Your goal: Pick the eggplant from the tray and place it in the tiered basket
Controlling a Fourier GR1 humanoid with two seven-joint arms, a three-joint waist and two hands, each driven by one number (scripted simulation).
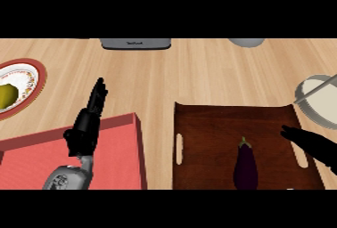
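A dark purple eggplant (245, 167) lies lengthwise in the dark brown tray (211, 129), stem pointing away from me. My right hand (310, 143) comes in at the tray's right edge with straight fingers, a short gap to the right of the eggplant, touching nothing. The left hand (87, 124) stands open with fingers up over the red tiered basket. A white round dish (319, 100) shows partly at the right edge, just beyond the tray's far right corner.
A red tiered basket lies at the lower left. A patterned plate (16, 87) with a yellow-green fruit (6, 94) sits at the left edge. A grey appliance (135, 43) and a grey bowl (247, 42) stand at the counter's back.
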